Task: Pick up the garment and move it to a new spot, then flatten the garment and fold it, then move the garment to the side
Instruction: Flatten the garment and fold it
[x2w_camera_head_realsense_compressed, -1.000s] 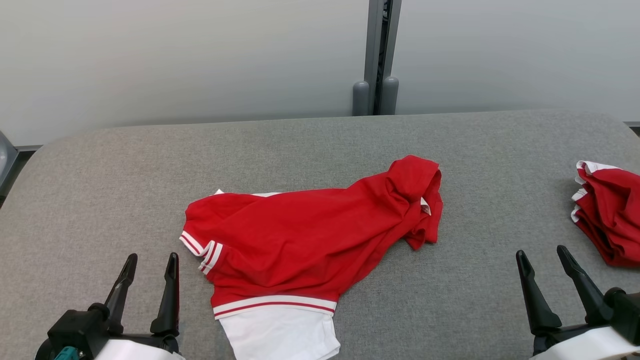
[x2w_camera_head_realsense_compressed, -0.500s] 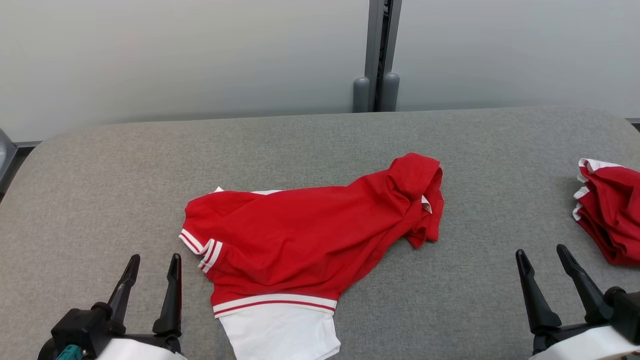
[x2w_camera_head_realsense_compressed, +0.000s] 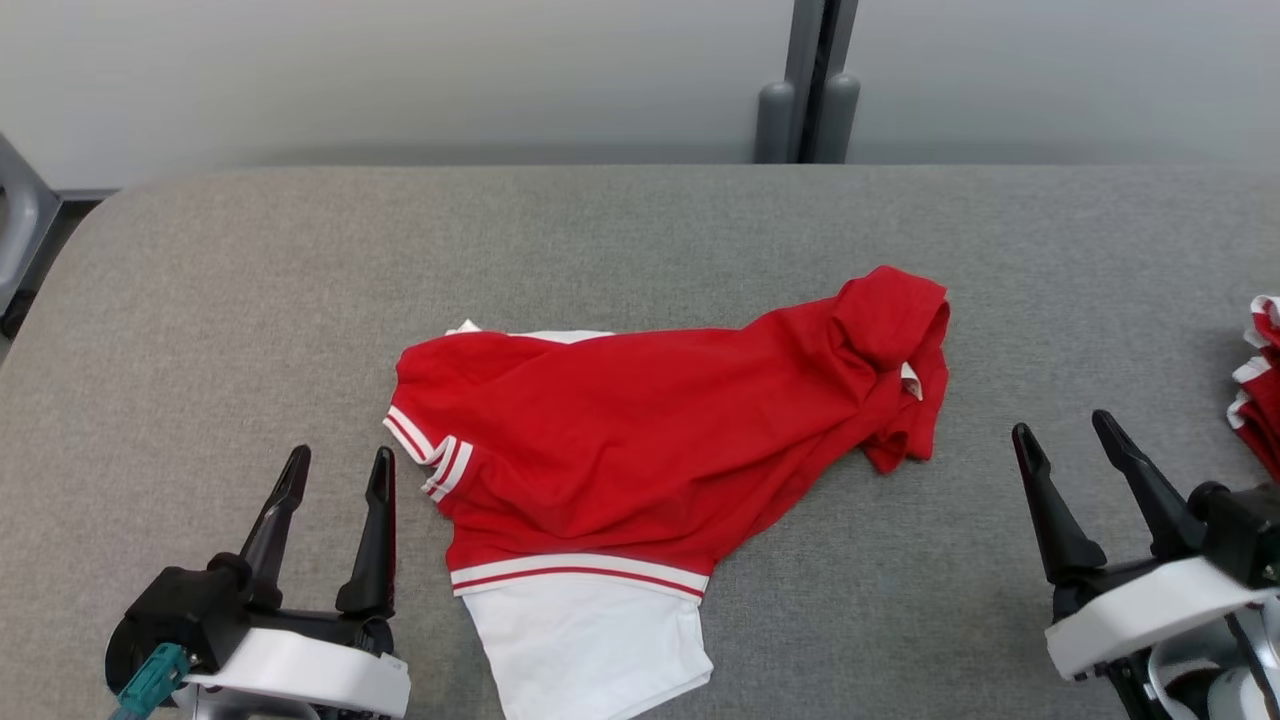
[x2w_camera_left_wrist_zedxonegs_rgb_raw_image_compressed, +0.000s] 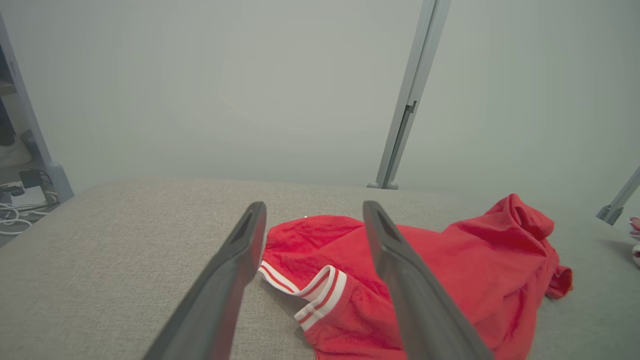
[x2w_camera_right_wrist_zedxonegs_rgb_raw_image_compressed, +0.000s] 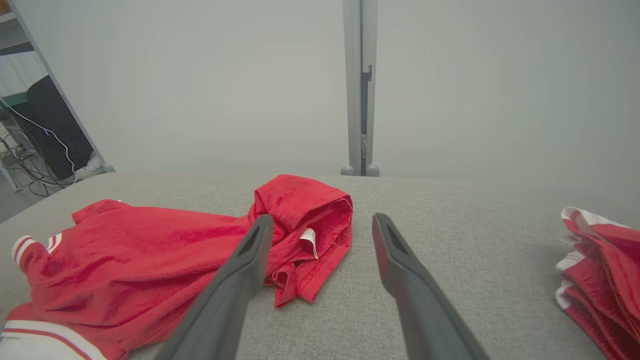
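Here the grey padded table (x2w_camera_head_realsense_compressed: 200, 300) is bearing the crumpled red garment (x2w_camera_head_realsense_compressed: 650, 440), lying between both pairs of jaws. The left gripper (x2w_camera_head_realsense_compressed: 340, 458) and right gripper (x2w_camera_head_realsense_compressed: 1062, 426) are standing wide open, holding nothing. Best, I judge, is pinching outer edges: the striped cuff (x2w_camera_head_realsense_compressed: 430, 462) just beside the left jaws, the bunched end (x2w_camera_head_realsense_compressed: 895, 320) near the right.

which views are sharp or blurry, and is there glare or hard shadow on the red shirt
Head view: sharp, even light, no glare; the garment throws only a thin soft shadow on the grey table. Left wrist view: the left gripper blurs near the lens, the pole leans. Right wrist view: the right gripper is soft too, the garment crisp.
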